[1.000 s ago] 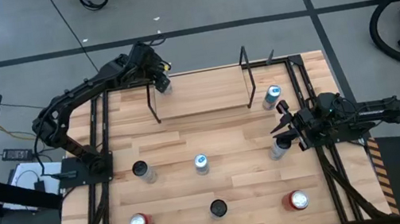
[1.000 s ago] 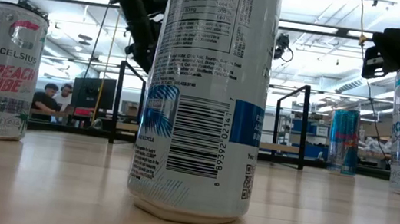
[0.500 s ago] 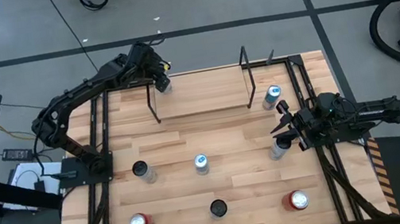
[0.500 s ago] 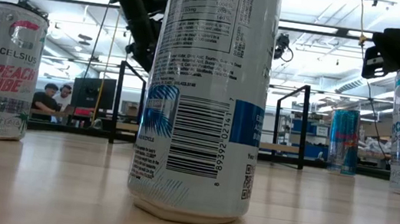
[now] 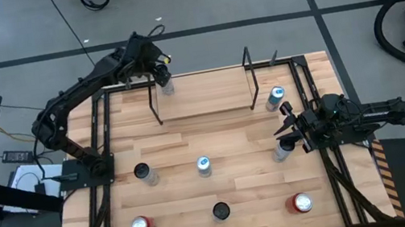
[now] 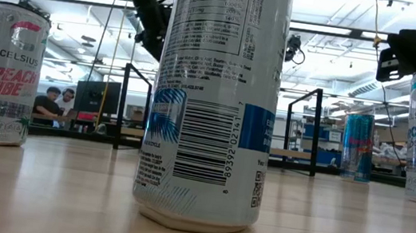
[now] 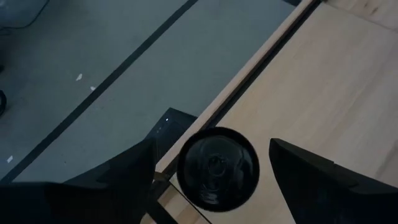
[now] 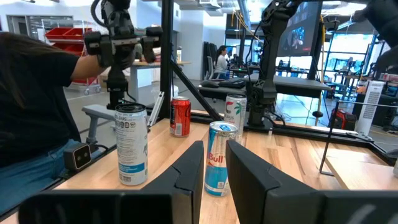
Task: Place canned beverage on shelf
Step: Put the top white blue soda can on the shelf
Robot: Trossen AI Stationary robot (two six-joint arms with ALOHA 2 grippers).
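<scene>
Placement looks nearly finished: the left claw (image 5: 161,73) hangs over the far-left end of the low light-wood shelf with its thin black rod frame (image 5: 205,101), and the left wrist view looks straight down between parted fingers onto the dark round top of a slim beverage can (image 7: 217,168), which stands free of both fingers near the board's far edge. In the high view that can (image 5: 167,87) sits just beside the shelf's left posts. My reading is that release is done and the next move calls for a straight rise clear of the can before reaching for another. The right claw (image 5: 286,129) waits at the right side of the wooden tabletop (image 5: 248,196), fingers only slightly parted around nothing, near a blue-and-silver Red Bull can (image 8: 221,158).
</scene>
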